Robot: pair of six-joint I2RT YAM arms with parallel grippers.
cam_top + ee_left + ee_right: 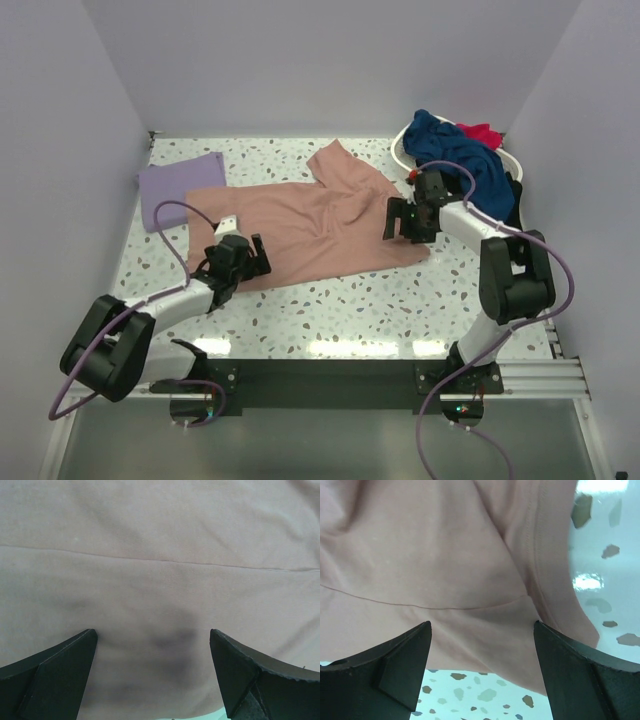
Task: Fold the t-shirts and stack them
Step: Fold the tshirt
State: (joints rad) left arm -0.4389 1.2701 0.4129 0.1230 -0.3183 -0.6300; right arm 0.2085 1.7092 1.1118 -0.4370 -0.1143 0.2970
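Note:
A dusty-pink t-shirt (320,222) lies spread out and rumpled on the speckled table, plain side up. My left gripper (250,253) is open at its near left edge, over the cloth (160,580). My right gripper (397,222) is open at its right edge, over the hem (470,580). Neither holds anything. A folded lavender t-shirt (180,188) lies at the back left. A navy blue t-shirt (470,165), a red one (480,131) and a black one (512,192) are piled in the basket.
A white slatted laundry basket (400,146) stands at the back right corner. White walls close the table (340,310) on three sides. Purple cables loop beside both arms.

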